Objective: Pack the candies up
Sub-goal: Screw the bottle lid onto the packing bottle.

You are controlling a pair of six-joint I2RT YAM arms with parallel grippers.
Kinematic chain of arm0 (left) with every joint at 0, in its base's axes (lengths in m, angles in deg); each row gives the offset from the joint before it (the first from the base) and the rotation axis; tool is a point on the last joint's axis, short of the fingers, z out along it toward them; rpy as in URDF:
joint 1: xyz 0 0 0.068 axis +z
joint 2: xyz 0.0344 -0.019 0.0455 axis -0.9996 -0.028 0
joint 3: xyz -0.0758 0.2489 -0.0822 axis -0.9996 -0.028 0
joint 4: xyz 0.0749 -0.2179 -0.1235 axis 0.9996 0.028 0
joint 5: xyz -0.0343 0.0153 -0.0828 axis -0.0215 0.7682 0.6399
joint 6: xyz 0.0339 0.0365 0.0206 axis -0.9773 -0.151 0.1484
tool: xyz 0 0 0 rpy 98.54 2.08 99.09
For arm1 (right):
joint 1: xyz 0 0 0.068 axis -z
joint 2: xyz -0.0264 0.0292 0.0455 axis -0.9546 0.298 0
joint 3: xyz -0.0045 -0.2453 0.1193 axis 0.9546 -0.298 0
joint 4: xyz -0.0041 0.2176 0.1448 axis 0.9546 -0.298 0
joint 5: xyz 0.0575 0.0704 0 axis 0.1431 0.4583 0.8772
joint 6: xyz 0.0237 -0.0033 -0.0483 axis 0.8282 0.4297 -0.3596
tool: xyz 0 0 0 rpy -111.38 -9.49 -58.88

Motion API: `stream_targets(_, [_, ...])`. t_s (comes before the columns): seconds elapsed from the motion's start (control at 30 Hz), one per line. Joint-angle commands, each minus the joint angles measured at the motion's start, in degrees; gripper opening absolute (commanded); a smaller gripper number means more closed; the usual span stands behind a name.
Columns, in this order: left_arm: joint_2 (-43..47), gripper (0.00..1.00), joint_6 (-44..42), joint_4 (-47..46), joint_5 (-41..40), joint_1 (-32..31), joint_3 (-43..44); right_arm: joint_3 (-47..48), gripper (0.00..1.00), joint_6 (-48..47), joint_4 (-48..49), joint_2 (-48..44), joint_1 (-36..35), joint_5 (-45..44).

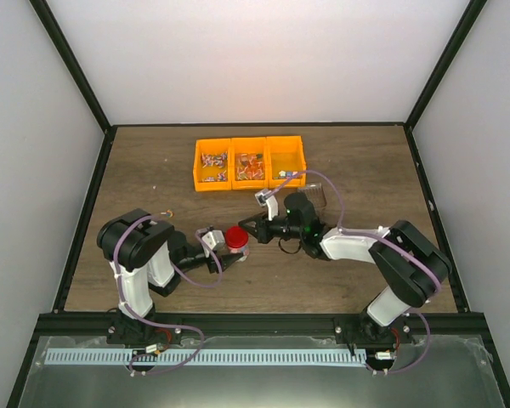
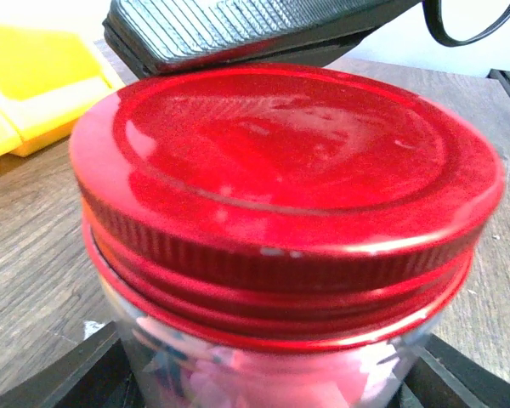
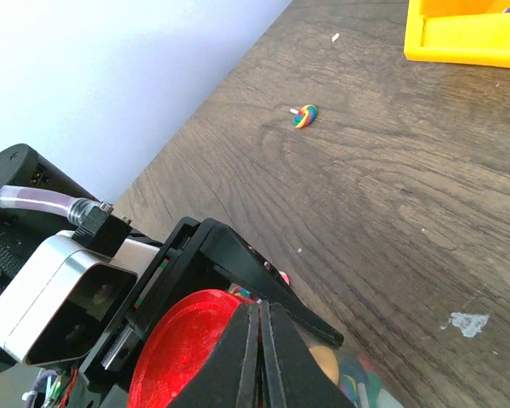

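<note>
At mid-table, the left gripper (image 1: 227,249) clamps the small clear glass jar (image 2: 136,331), with multicoloured candies (image 2: 263,382) inside under its round red metal lid (image 2: 280,170). With fingers together, the right gripper (image 3: 259,323) rests on the lid's right edge; uneven pressure could tilt the jar and spill them.

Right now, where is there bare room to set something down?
Bare table left of the orange bins, apart from one stray candy, and right of them. Crowded: the middle, where left tool and right tool meet at the red-lidded jar.
</note>
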Motion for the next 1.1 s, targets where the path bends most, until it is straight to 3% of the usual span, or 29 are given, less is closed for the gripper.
stream_targets(0.0, [-1.87,0.35,3.19,0.46,-7.32,0.64,0.02,-6.94,0.01,2.72,-6.35,0.42,-6.62,9.96])
stream_targets(0.6, [-1.6,0.34,3.19,3.03,-9.39,0.63,0.11,-14.12,0.01,7.86,1.03,-4.18,-10.98,8.49])
stream_targets(1.07, [-1.59,0.34,3.01,4.6,-10.32,0.66,2.21,-15.37,0.01,9.69,1.33,-7.31,-14.76,6.53])
